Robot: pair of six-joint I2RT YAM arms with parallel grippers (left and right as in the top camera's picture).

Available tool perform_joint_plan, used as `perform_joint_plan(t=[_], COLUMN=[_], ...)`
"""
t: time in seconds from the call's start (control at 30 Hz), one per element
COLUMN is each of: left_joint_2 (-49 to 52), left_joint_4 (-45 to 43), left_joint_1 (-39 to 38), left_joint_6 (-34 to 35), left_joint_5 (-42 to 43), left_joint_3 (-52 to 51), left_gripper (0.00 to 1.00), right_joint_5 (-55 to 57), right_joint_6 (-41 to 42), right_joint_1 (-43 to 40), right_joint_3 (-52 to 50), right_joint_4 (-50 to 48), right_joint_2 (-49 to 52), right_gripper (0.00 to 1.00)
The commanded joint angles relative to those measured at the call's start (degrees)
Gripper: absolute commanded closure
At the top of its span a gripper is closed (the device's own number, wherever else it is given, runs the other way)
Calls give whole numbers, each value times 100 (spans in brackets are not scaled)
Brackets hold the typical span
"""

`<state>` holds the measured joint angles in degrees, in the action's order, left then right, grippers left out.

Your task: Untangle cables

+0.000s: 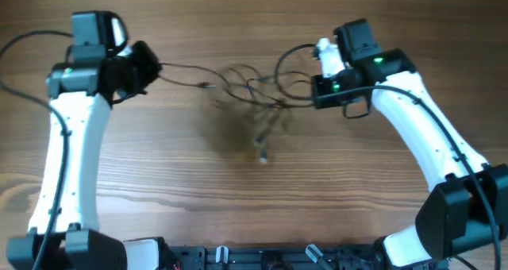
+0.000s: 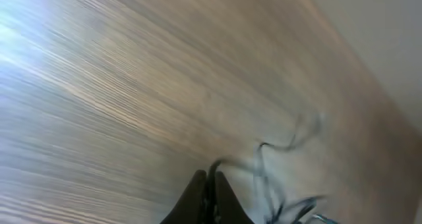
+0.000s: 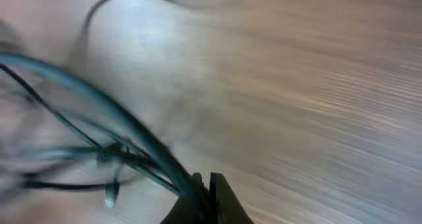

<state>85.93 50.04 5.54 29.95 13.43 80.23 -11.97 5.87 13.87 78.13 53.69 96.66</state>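
Black cables [image 1: 254, 91] tangled mid-span | my left pincer [image 1: 156, 70] and right pincer [image 1: 316, 95] both clench strands | I move the cables fast, watching knots.

The thin black tangled cables [image 1: 254, 91] at the centre of the overhead view are blurred; single strands and plugs cannot be separated. Both wrist views show the brown wooden tabletop [image 2: 132, 85] smeared. The bottom edge cuts off the left gripper [image 2: 210, 179] and right gripper [image 3: 206, 179].
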Motion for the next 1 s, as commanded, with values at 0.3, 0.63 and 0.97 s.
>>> perform_joint_plan(t=[0.3,0.63,0.97], left_joint_2=[-341,-234,306], left_joint_4=[369,498,846], left_joint_1=[2146,3333,1797], left_joint_6=[658,680,649], left_joint_5=[-308,-302,-302], left_joint_3=[35,33,22], left_gripper=[96,96,0], right_joint_5=[1733,468,-1377], right_joint_6=[177,326,317], right_joint_1=[-2538,-3521,-2599], right_joint_3=[-2,-26,-365], right_joint_4=[-197,-756,-452], right_joint_2=[-98,-96,-22], right_gripper=[92,94,78])
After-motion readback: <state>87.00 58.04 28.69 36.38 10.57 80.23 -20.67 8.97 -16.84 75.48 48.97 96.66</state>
